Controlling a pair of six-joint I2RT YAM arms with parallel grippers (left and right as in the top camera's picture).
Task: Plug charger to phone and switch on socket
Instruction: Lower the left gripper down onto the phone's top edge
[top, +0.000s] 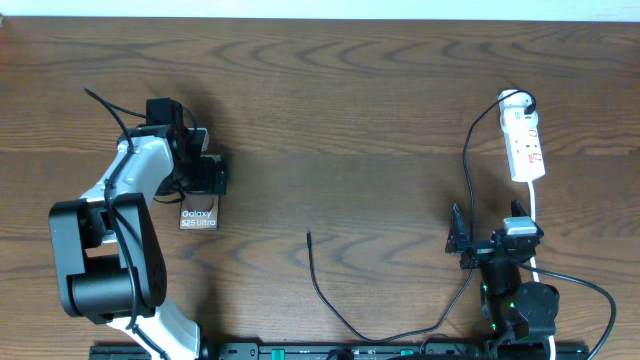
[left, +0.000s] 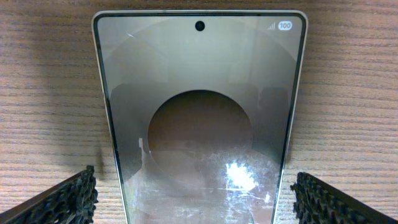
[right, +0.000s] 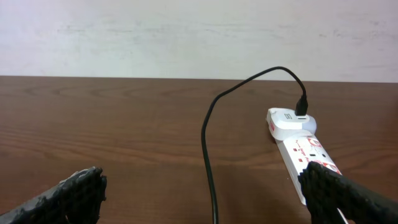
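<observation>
The phone lies flat on the wooden table at the left, with "Galaxy S25 Ultra" printed at its near end. In the left wrist view the phone fills the middle. My left gripper is open and straddles it, with a gap on each side. The white socket strip lies at the far right. The black charger cable runs from the socket's plug down and leftward; its free plug tip lies mid-table. My right gripper is open and empty over the cable, near the socket.
A white adapter sits in the far end of the strip with the black cable plugged into it. The strip's white cord runs down past my right arm. The table's far edge meets a pale wall.
</observation>
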